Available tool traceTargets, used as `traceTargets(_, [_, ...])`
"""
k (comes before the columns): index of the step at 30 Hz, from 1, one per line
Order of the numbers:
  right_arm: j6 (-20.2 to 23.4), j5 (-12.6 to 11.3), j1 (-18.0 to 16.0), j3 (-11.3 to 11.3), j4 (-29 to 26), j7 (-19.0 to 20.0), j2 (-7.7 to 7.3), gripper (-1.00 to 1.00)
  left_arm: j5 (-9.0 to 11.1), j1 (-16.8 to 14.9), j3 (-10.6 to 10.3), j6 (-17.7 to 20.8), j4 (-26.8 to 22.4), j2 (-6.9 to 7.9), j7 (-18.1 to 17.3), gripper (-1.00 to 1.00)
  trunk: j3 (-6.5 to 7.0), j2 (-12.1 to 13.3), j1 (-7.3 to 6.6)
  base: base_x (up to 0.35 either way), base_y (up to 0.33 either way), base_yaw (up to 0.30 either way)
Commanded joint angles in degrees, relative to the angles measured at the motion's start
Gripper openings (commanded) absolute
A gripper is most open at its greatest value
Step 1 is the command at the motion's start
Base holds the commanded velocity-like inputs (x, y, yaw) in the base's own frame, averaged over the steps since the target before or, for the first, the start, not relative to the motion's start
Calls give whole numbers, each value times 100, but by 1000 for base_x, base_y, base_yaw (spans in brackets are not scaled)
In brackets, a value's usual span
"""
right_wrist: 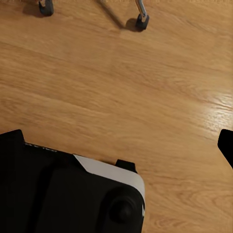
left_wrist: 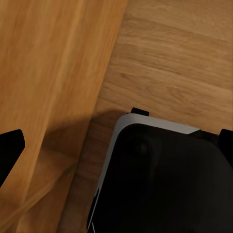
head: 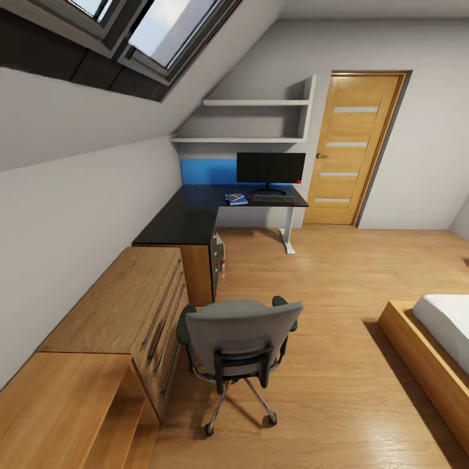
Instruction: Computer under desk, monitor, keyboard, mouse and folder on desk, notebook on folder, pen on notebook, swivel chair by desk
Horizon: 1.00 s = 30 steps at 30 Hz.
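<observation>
The swivel chair (head: pixel 241 342) stands on the wooden floor with its grey back toward me, a good way short of the desk (head: pixel 185 221). At the desk's far end the monitor (head: pixel 270 168) stands upright, with the keyboard (head: pixel 273 198) in front of it. Left of the keyboard lies the blue folder (head: pixel 240 202) with a small greyish notebook (head: pixel 233 196) on it. The grey computer (head: pixel 219 251) sits under the desk's corner. Mouse and pen are too small to make out. My left gripper (left_wrist: pixel 116 145) is open above the floor. Also open, my right gripper (right_wrist: pixel 119 143) hangs near the chair's casters (right_wrist: pixel 141 22).
A wooden cabinet (head: pixel 124 312) with long bar handles runs along the left wall, close to the chair. A low bed (head: pixel 436 339) is at the right. A wooden door (head: pixel 352 150) and wall shelves (head: pixel 254 120) are at the back. My dark base (left_wrist: pixel 160 184) is below both wrists.
</observation>
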Motion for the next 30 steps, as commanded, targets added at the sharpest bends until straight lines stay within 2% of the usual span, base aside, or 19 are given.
traceTargets(1, [-23, -50, -5, 51, 3, -13, 3, 100, 16, -4, -49, -12, -11, 0, 44, 100, -28, -50, 24, 0, 0, 0])
traceTargets(2, [-24, -49, -5, 50, -2, -13, 1, 100, 16, -4, -49, -10, -34, -1, 44, 100, -46, -90, 46, 0, 0, 0])
traceTargets(3, [-160, -28, -8, 42, -69, -12, -71, 100, 11, -4, -52, 181, -445, 2, 68, 100, -64, -130, 68, 0, 0, 0])
traceTargets(9, [-193, -119, -17, 4, -806, -59, -391, 100, -5, 0, -55, 1567, -1148, -6, 82, 100, -172, -371, 200, 0, 0, 0])
traceTargets(14, [-170, -325, -53, -79, -1115, -317, -496, 100, -26, -77, -57, 2016, -1509, -98, 85, 100, -261, -571, 310, 0, 0, 0])
traceTargets(18, [-158, -442, -249, -107, -1216, -697, -506, 100, -29, -520, -57, 2284, -1566, -188, 91, 100, -333, -732, 398, 0, 0, 0])
traceTargets(20, [-153, -510, -540, -117, -1246, -875, -505, 100, -35, -842, -58, 2472, -1579, -255, 94, 100, -369, -812, 442, 0, 0, 0])
traceTargets(23, [-144, -604, -698, -122, -1239, -909, -514, 100, -31, -1006, -58, 2513, -1580, -274, 95, 100, -423, -932, 508, 0, 0, 0])
traceTargets(28, [-130, -1081, -914, -128, -1228, -931, -528, 100, -22, -1337, -58, 2567, -1563, -289, 93, 100, -513, -1133, 617, 0, 0, 0])
traceTargets(29, [-132, -1298, -944, -128, -1225, -933, -550, 100, -19, -1401, -58, 2571, -1546, -291, 89, 100, -531, -1173, 639, 0, 0, 0])
traceTargets(30, [-145, -1647, -973, -129, -1217, -928, -613, 100, -15, -1460, -58, 2564, -1485, -289, 74, 100, -549, -1213, 661, 0, 0, 0])
